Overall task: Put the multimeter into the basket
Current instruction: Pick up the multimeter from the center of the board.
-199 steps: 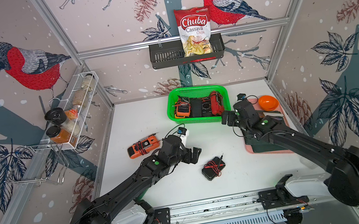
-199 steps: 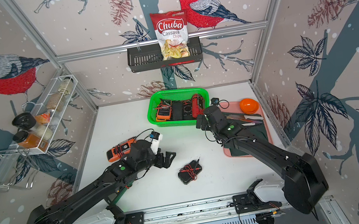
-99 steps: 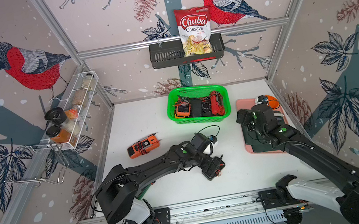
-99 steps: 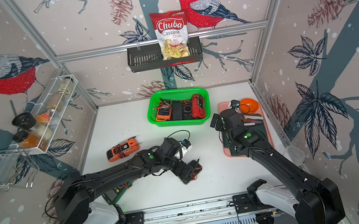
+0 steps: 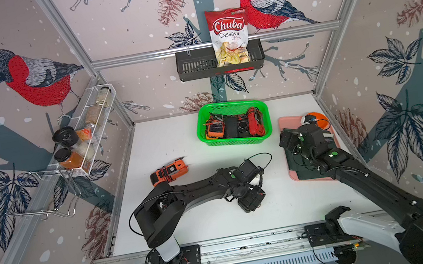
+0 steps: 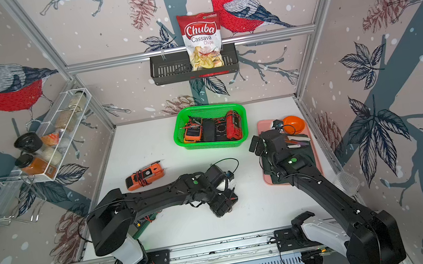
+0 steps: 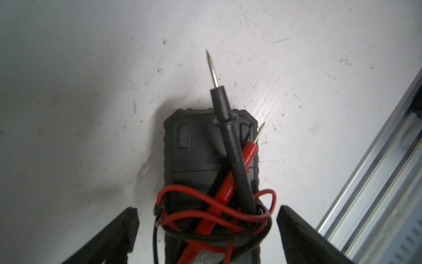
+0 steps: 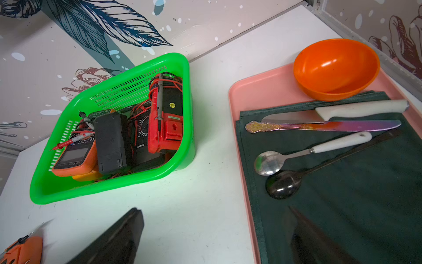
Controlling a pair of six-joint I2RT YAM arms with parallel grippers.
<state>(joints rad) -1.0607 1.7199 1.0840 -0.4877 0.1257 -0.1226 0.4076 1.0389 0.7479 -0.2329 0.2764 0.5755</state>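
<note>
At the front middle of the table [image 5: 171, 139], your left gripper [image 7: 207, 212] hangs right over the black meter [image 7: 189, 148]. Its jaws are spread wide, one on each side of the case, gripping nothing. In the left wrist view the meter's long axis runs straight out from between the jaws, so a close would pinch it across its short width. The leads [image 7: 173, 189] are wound round the end nearest the jaws, and one black probe [image 7: 228, 128] pokes out past the far end; I'd expect the pads to land on wire as much as on case.

The basket [image 5: 229, 104] lies toward the back wall from there, well apart.

Your right gripper [image 5: 287, 140] is also spread and empty, at the tray [image 5: 289, 120] just beside the basket, so the left arm is plainly the nearer to the black meter.

Count: two meters loose on the table, this black one and an orange meter [image 5: 169, 171] off to the left. In the basket you have at least four, and something yellow beneath them I can't identify.
</note>
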